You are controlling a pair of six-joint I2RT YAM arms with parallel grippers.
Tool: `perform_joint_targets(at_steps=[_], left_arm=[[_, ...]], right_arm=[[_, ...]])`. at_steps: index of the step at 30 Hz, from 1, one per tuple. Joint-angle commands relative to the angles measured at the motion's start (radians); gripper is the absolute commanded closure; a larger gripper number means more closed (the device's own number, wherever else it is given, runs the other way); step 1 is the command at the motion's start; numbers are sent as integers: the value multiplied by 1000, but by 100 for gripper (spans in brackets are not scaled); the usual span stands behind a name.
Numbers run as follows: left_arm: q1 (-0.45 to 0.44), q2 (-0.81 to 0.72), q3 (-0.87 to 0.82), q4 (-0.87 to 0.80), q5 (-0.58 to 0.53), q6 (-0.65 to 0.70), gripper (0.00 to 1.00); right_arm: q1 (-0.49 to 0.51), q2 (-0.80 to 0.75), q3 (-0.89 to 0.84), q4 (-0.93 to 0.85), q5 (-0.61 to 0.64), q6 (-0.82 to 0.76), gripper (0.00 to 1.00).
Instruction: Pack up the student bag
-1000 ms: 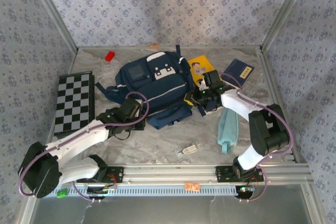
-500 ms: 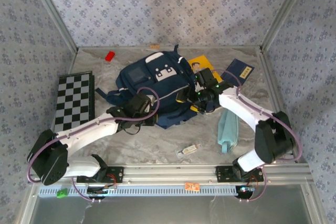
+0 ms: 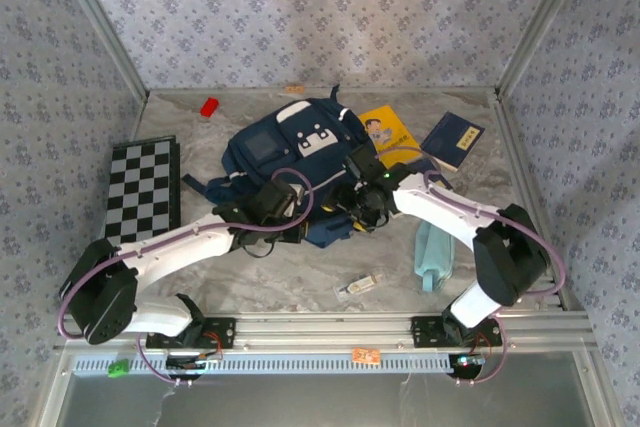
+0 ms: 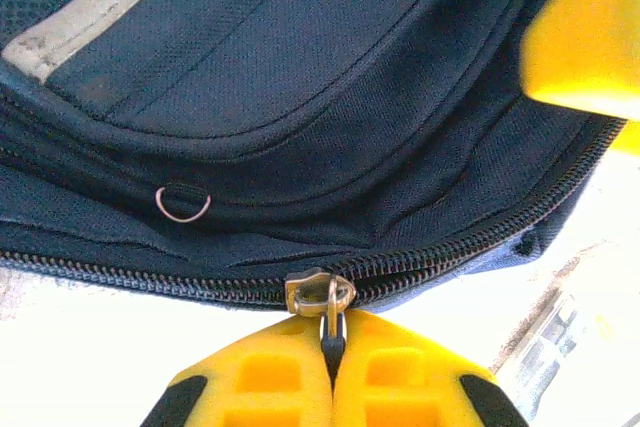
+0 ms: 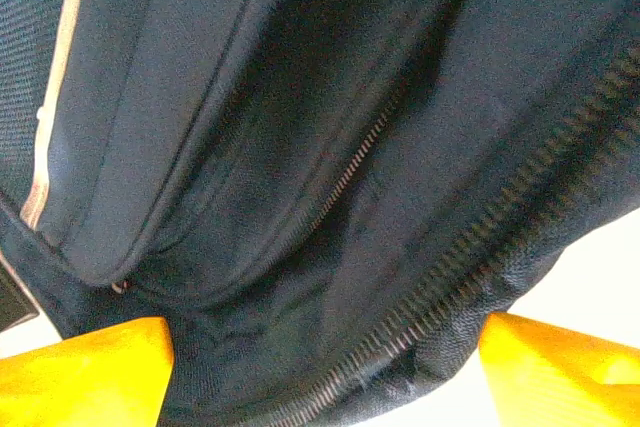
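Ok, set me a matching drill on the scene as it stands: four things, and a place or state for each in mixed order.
Things:
1 left claw
2 right claw
3 checkerboard
4 red block

Places or states:
A near the far wall
B shut on the zipper pull
C along the left edge of the table
D open, student bag fabric in the gap

Pairs: 1-B, 2-D, 3-C, 4-A.

This looks like a robot test booth in a lab, not a home. Flat walls (image 3: pixel 330 17) with a blue flower print and shiny metal posts (image 3: pixel 98 22) box in a gray stone-look table (image 3: pixel 300 282). At 6 o'clock a metal rail (image 3: pixel 330 330) holds 2 white robot arms: the left arm (image 3: pixel 170 247) at 7 o'clock and the right arm (image 3: pixel 455 215) at 5 o'clock.
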Motion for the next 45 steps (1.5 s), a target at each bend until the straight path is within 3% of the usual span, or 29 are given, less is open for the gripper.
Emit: perform_joint_targets(at_steps=[1, 10, 14, 26, 37, 45], left_arm=[[-11, 0, 54, 45, 20, 35, 100], [-4, -22, 50, -35, -45, 75, 100], [25, -50, 27, -63, -53, 84, 100], [254, -101, -45, -131, -47, 149, 100], [493, 21, -51, -108, -59, 124, 100], [569, 110, 34, -74, -55, 159, 100]], right_arm=[[22, 58, 96, -11, 55, 1, 30], [8, 84, 105, -16, 48, -58, 83], [-10, 65, 101, -29, 49, -97, 99], [-73, 24, 108, -43, -24, -202, 100], [-85, 18, 104, -14, -72, -247, 100], [25, 83, 117, 75, -47, -165, 100]])
